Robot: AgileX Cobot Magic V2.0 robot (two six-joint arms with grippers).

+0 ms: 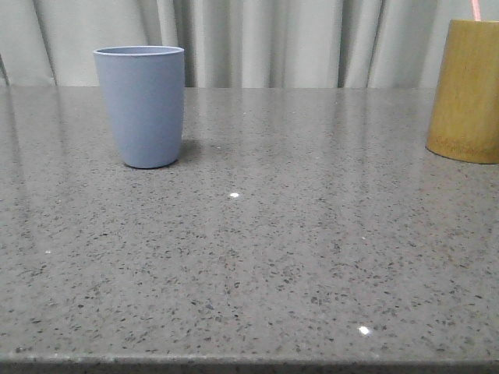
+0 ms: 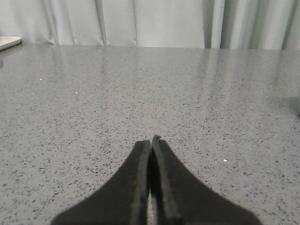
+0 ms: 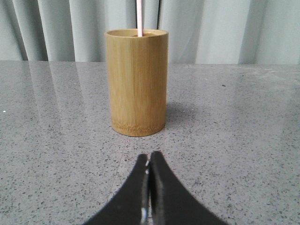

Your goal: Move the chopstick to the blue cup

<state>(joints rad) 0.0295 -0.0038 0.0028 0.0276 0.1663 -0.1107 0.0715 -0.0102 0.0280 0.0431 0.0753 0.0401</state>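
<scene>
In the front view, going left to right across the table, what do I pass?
blue cup → bamboo cylinder, with the pink chopstick sticking up out of its top.

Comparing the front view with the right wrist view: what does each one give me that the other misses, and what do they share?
Front view alone: the blue cup standing upright toward the left of the table, nothing visible rising above its rim.

Right wrist view alone: the right hand, fingers pressed together with nothing between them, low over the table short of the holder.

Shared: the bamboo cylinder with the pink chopstick sticking up out of it, the speckled grey table, and the curtain behind.
</scene>
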